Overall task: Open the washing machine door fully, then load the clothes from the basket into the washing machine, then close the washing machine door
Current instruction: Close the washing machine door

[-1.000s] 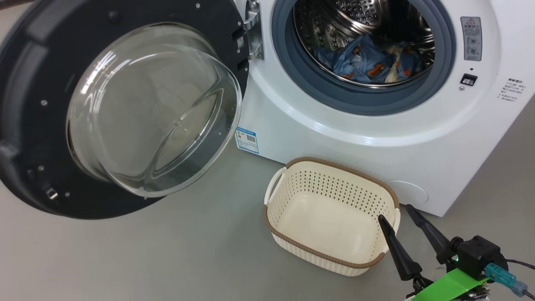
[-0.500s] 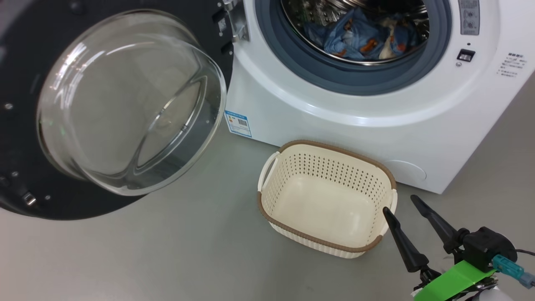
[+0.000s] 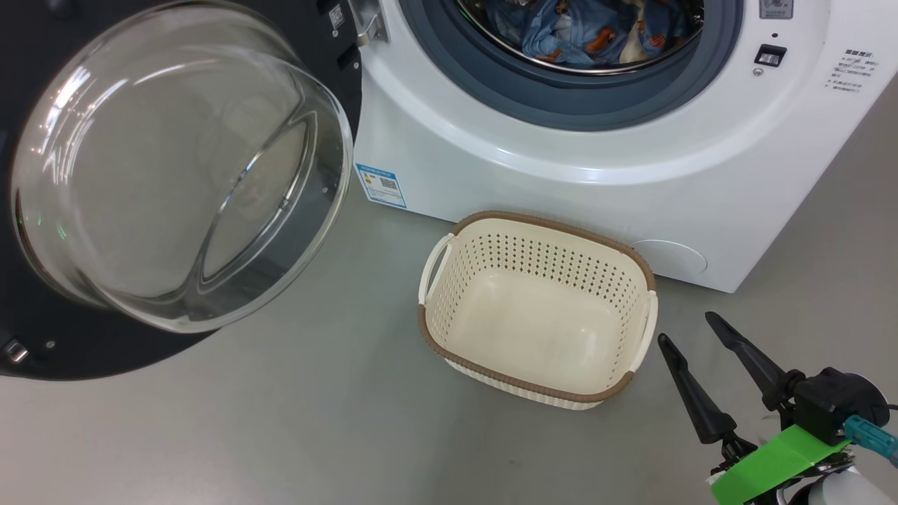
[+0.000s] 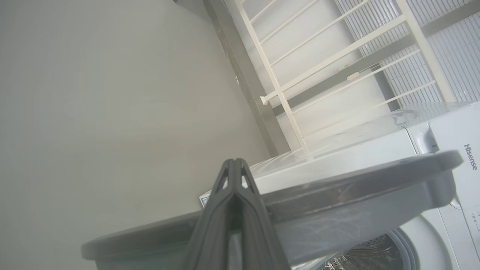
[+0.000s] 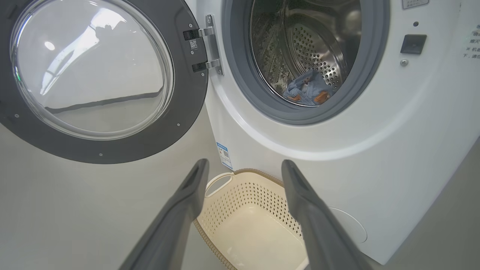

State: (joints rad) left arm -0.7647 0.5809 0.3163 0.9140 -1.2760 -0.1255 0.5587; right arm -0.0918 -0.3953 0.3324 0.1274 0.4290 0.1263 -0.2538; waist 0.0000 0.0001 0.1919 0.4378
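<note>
Here, 1 basket [image 3: 540,263], 1 door [image 3: 175,168], left jaws closed, right jaws spread, both empty

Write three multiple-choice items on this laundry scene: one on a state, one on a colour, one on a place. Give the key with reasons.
1. The washing machine door is:
A. shut
B. swung wide open
C. barely ajar

2. The rim of the basket is:
A. brown
B. blue
C. black

3. The clothes lie:
A. in the basket
B. in the drum
C. draped over the door

Key:
1. B, as the glass bowl stands well aside of the round opening.
2. A, as a brown woven band rings the cream wall.
3. B, as blue printed fabric shows inside the drum, while the basket holds nothing.
</note>
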